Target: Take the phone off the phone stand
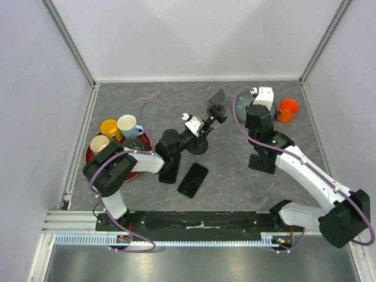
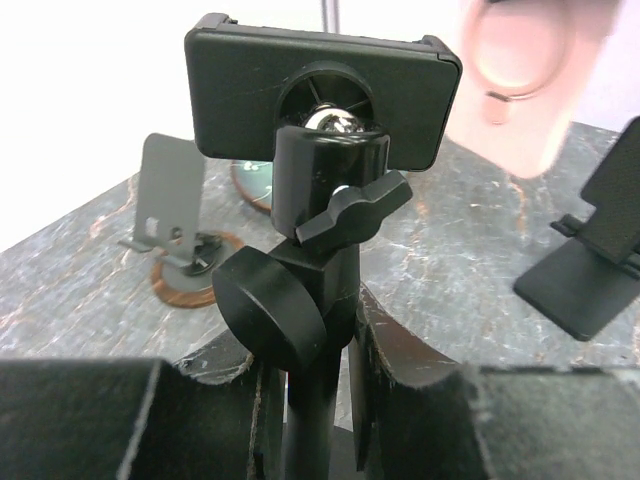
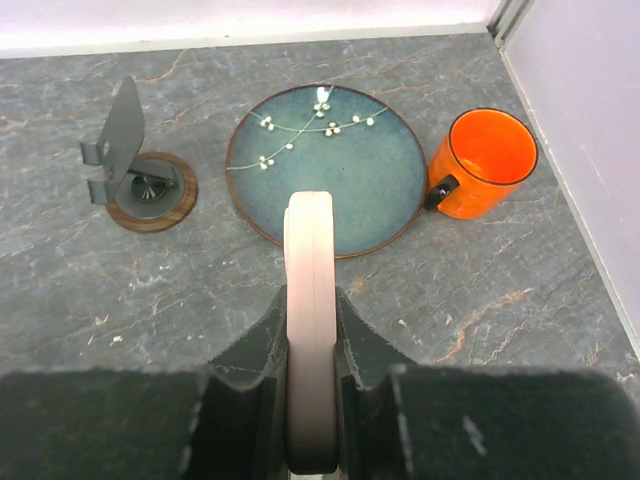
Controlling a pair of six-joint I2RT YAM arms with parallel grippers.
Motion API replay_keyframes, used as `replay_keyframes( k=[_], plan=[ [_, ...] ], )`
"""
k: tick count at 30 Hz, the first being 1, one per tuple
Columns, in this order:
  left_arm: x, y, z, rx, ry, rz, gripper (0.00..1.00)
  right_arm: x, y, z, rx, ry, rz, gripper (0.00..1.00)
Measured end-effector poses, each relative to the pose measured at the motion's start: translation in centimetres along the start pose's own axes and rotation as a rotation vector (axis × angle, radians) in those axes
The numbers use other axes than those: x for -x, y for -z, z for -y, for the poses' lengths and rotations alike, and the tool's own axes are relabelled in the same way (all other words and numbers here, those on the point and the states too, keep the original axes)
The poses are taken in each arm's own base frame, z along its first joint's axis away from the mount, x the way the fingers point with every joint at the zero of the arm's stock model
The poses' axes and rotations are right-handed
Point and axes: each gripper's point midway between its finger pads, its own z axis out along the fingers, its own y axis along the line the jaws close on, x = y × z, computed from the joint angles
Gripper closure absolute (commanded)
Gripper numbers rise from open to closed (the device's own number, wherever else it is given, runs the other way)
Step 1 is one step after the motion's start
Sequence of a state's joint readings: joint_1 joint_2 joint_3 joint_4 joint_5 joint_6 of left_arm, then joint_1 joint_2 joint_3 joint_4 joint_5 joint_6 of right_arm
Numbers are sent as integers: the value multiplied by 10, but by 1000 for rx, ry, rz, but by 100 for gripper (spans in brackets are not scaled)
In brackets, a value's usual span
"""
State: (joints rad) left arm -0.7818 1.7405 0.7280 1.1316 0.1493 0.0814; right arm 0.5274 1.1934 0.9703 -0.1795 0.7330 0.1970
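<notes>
Nothing here can be read. The phone (image 3: 310, 330) shows its plain pale edge and a pink face with a ring on it, and the back of the phone stand (image 2: 250, 90) is bare black plastic. The one marking is a painted sprig of white blossoms on the blue plate (image 3: 380, 190), not lettering. The two dark phones (image 1: 192, 180) towards the bench's near edge are too small to tell.

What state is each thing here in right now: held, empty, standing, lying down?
Black clamp phone stand: upright, cradle looks empty, pole clamped by left gripper.
Pale pink phone: held edge-up in right gripper.
Orange mug: upright, empty.
Blue-green floral plate: bare.
Grey metal stand on wooden disc: empty.
Black phone on the table: lying flat.
</notes>
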Motion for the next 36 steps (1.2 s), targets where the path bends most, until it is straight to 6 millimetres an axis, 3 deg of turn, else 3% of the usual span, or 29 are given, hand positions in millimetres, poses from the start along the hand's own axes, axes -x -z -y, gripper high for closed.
replay_keyframes(
  k=[6,12,14,21,24,28,36],
  plan=[
    [-6,10,-39,88,42,-2,98,-11,16,-13,133,34,-52,100],
    [-3,36,-71,187,67,-9,98,-60,32,-35,244,143,-159,100],
    [12,43,-76,206,61,12,98,-77,37,-42,259,193,-191,100],
    [101,62,-80,228,24,185,98,-130,32,-63,164,405,-252,100],
    [123,72,-81,244,17,221,98,-151,25,-67,112,461,-271,100],
    [134,79,-81,254,10,225,98,-152,20,-73,75,471,-243,92],
    [122,83,-86,288,16,167,98,-155,7,-89,55,475,-217,70]
  ],
)
